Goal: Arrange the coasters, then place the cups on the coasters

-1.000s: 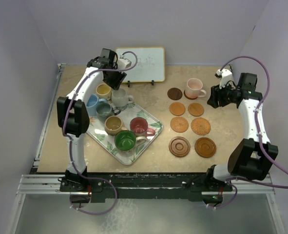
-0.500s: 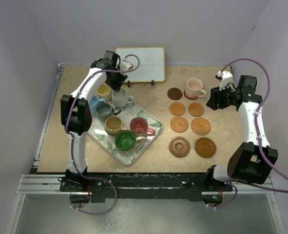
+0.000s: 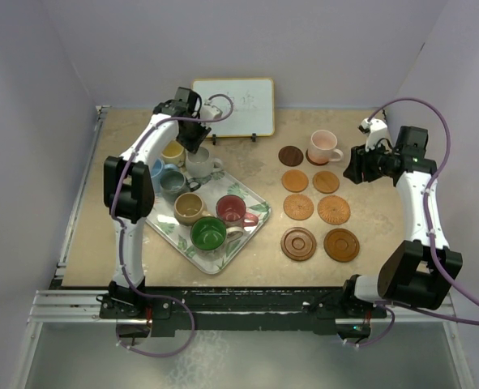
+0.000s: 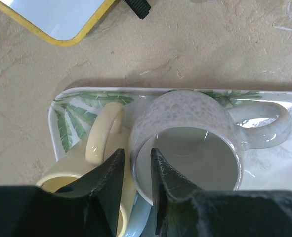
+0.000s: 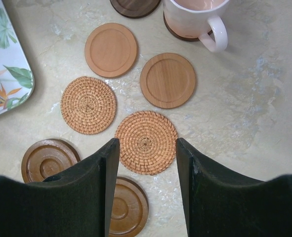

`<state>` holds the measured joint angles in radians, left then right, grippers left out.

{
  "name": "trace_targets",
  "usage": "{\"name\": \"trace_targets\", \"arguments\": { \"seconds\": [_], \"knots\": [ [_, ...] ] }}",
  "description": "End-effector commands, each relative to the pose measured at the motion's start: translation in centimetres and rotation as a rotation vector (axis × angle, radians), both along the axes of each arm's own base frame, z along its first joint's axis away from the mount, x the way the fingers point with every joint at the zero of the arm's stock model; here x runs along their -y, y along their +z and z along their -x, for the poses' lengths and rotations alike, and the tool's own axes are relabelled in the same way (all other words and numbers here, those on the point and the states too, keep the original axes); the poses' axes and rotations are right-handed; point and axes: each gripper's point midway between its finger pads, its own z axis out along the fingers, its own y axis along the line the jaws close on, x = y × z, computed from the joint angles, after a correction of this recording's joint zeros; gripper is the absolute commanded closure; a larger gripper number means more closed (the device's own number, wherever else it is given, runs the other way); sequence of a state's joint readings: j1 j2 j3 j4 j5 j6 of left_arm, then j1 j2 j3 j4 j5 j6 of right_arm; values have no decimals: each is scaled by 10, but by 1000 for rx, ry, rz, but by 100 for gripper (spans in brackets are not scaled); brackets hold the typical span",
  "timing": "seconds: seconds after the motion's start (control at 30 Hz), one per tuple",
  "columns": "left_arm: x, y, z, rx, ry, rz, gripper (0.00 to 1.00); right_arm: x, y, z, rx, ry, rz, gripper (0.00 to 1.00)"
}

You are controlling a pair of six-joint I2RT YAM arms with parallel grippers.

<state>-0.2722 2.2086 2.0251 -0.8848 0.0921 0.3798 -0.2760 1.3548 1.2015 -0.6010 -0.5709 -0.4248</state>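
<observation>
1. The left gripper (image 4: 136, 152) is at the far corner of the leaf-patterned tray (image 4: 62, 106). Its fingers are drawn narrow astride the rim of the off-white cup (image 4: 185, 116), one inside and one outside. A sliver of the cup's inside shows between the inner finger and the wall.
2. The yellow cup (image 4: 104, 136) crowds the outer finger, its handle just beside it and nearly touching the off-white cup.
3. Also on the tray are the light blue cup (image 3: 152, 173), the grey-blue cup (image 3: 174, 183), the tan cup (image 3: 189, 207), the red cup (image 3: 233, 210) and the green cup (image 3: 208, 233), packed close together.
4. A yellow-framed whiteboard (image 3: 235, 105) stands upright just beyond the tray.
5. Right of the tray, eight coasters (image 3: 295, 180) lie in two columns on the table. The pink cup (image 3: 324, 144) sits on the far right-hand one.
6. The right gripper (image 5: 146, 143) hangs beyond the coasters from the tray. Its fingers are spread wide and hold nothing, and a woven coaster (image 5: 146, 128) shows beneath the gap.
7. The tabletop (image 3: 369, 243) is beige and marbled, enclosed by pale lilac walls (image 3: 344, 49).
</observation>
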Motion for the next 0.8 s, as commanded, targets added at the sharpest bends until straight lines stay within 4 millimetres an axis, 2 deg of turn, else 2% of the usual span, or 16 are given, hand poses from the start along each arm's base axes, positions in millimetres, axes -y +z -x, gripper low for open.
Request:
{"name": "trace_targets", "arguments": {
  "seconds": [0.0,0.3,0.5,0.77],
  "knots": [
    [8,0,-5,27,-13,10,76,-7,8,-3,12,12,-35,48],
    [12,-4,-9,42,-7,12,87,-12,8,-9,5,34,-33,49],
    [19,10,-17,97,-14,39,97,-14,8,-11,0,44,-34,49],
    [32,35,-21,176,-39,63,97,-15,6,-12,-11,52,-30,50]
  ]
}}
